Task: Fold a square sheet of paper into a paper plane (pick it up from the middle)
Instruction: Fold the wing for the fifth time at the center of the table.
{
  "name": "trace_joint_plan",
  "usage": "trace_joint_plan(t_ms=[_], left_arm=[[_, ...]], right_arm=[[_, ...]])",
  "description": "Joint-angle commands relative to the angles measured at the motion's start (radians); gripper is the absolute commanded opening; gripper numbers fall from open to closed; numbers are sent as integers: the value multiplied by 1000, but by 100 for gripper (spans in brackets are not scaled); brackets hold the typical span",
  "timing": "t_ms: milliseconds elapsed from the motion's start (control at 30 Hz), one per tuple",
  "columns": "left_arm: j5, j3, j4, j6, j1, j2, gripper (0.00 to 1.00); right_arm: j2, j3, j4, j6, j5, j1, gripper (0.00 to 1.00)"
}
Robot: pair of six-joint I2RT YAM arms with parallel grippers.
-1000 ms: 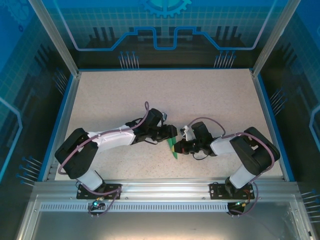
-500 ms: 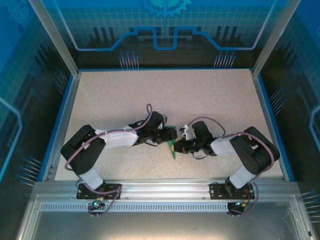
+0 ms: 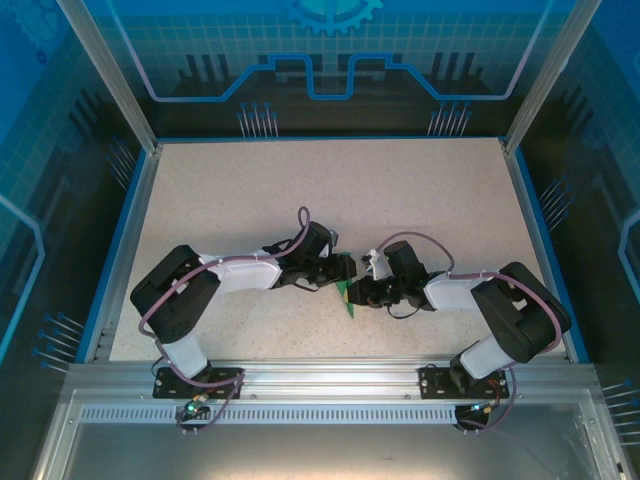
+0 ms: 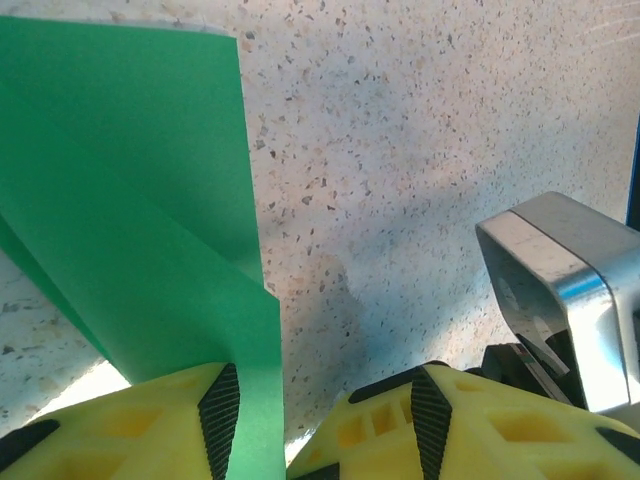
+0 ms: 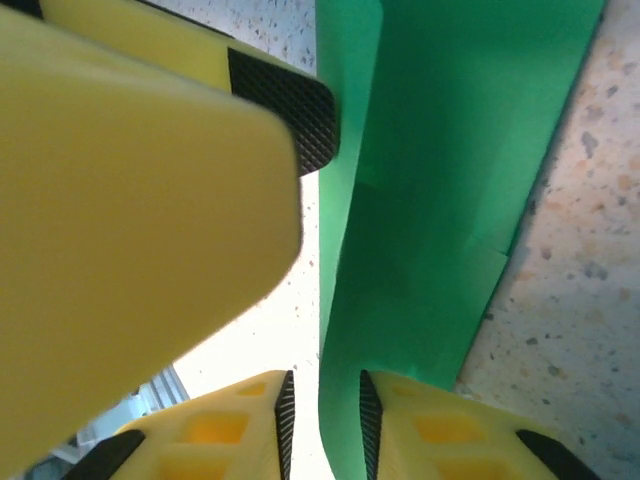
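Two robot arms are meeting low over a speckled beige table (image 3: 400, 190), near its front middle, where a folded strip of bright-green matte paper (image 3: 347, 296) is sitting between their tips. The left gripper (image 3: 338, 272) is showing its jaws about half apart, the layered paper lying against one black ribbed pad (image 4: 220, 405) and clear of the other. The right gripper (image 3: 359, 292) is holding its jaws a narrow slit apart around the paper, which is touching one pad (image 5: 368, 405), with a sliver of light showing beside the other.
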Motion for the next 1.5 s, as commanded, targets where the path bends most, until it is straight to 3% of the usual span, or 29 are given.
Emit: trace_joint_plan(t_ms=[0, 133, 333, 833, 1067, 1467], left_arm=[[19, 37, -22, 35, 5, 13, 53], [17, 40, -25, 37, 5, 10, 53], [18, 44, -28, 34, 5, 19, 53], [19, 51, -33, 30, 5, 26, 52], [19, 51, -33, 30, 4, 26, 52], [25, 66, -38, 31, 4, 31, 51]], right_arm=[[-20, 28, -94, -33, 45, 22, 30], [-53, 48, -159, -55, 104, 45, 40], [-122, 70, -258, -84, 207, 64, 47], [-3, 182, -348, -117, 315, 123, 51], [35, 194, -377, -125, 351, 136, 50], [50, 183, -342, -114, 326, 138, 35]])
